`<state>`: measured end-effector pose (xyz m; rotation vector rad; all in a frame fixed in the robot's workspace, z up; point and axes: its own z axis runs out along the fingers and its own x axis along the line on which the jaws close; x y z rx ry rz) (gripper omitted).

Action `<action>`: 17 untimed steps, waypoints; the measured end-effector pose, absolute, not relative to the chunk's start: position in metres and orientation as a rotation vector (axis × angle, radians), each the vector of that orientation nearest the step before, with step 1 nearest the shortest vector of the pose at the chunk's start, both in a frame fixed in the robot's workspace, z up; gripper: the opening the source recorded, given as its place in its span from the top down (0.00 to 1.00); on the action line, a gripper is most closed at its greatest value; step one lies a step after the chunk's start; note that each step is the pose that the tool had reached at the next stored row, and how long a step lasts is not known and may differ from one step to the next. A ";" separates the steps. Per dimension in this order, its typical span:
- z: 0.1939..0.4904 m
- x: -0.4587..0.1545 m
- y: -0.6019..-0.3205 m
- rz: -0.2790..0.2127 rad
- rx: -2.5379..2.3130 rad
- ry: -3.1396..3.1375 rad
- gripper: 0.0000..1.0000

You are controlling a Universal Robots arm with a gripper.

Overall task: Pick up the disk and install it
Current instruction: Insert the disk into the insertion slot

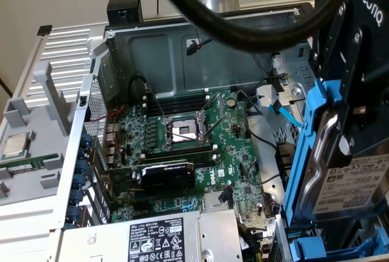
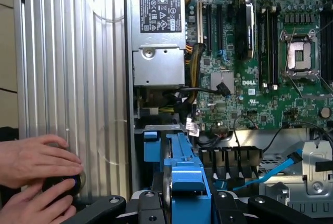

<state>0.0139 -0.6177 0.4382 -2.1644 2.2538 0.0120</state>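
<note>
Disk (image 1: 349, 183), clipped in its blue carrier frame (image 1: 307, 146), hangs on edge over the open computer case (image 1: 115, 61), at the case's edge on the exterior view's right, above the drive bay (image 1: 328, 250). Its white printed label faces the exterior camera. The gripper (image 2: 187, 208) is clamped on it: in the wrist view the black fingers (image 2: 148, 208) stand on either side of the carrier, pressed to its flanks, and the disk sits straight between them, edge-on to the camera. Its lower end is close above another blue carrier piece in the bay; I cannot tell whether they touch.

Inside the case lies the green motherboard (image 1: 237, 152) with its processor socket (image 1: 182, 131) open and a black graphics card (image 1: 167, 174) just beside it. The grey power supply (image 1: 152, 237) with a black-and-white warning label sits at the case's near edge. A blue data cable (image 1: 285, 113) runs beside the drive bay. A processor chip (image 1: 16, 145) rests on the grey tray (image 1: 36, 177) outside the case. A person's two hands (image 2: 36, 156) rest on a black knob (image 2: 62, 185) at the ribbed silver panel (image 2: 73, 78).
</note>
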 end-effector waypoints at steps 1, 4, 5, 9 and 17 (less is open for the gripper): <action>0.438 0.014 -0.618 0.012 -2.164 2.254 0.63; 0.435 0.014 -0.618 0.012 -2.165 2.254 0.63; 0.434 0.014 -0.618 0.011 -2.165 2.254 0.63; 0.432 0.014 -0.618 0.011 -2.165 2.254 0.63; 0.431 0.014 -0.618 0.012 -2.165 2.254 0.63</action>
